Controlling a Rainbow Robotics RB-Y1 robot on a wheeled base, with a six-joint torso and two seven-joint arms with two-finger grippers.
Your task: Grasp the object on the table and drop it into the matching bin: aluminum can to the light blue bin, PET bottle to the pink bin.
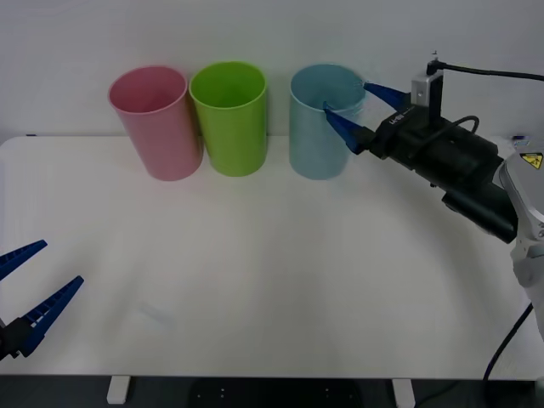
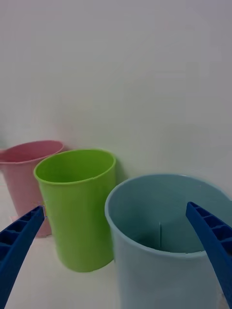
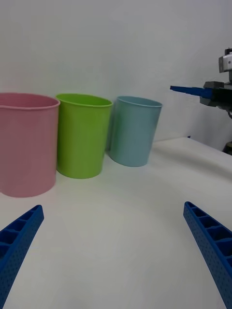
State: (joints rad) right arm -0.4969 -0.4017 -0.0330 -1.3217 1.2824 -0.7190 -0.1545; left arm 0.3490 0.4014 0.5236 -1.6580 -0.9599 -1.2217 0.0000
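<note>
Right gripper (image 1: 361, 109) hung wide open and empty over the light blue bin (image 1: 319, 140); left gripper (image 1: 34, 289) sat open, empty, high over the table (image 1: 280, 272).

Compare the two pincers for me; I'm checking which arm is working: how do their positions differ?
The right pincer is raised at the light blue bin's rim; the left pincer sits high over the table's near left corner, far from the bins. Both are blue, open and empty.

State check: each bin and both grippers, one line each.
light blue bin: upright, right gripper above its rim.
lime green bin: upright.
pink bin: upright.
right gripper: open, nothing between fingers.
left gripper: open, high at the table's near left edge.
</note>
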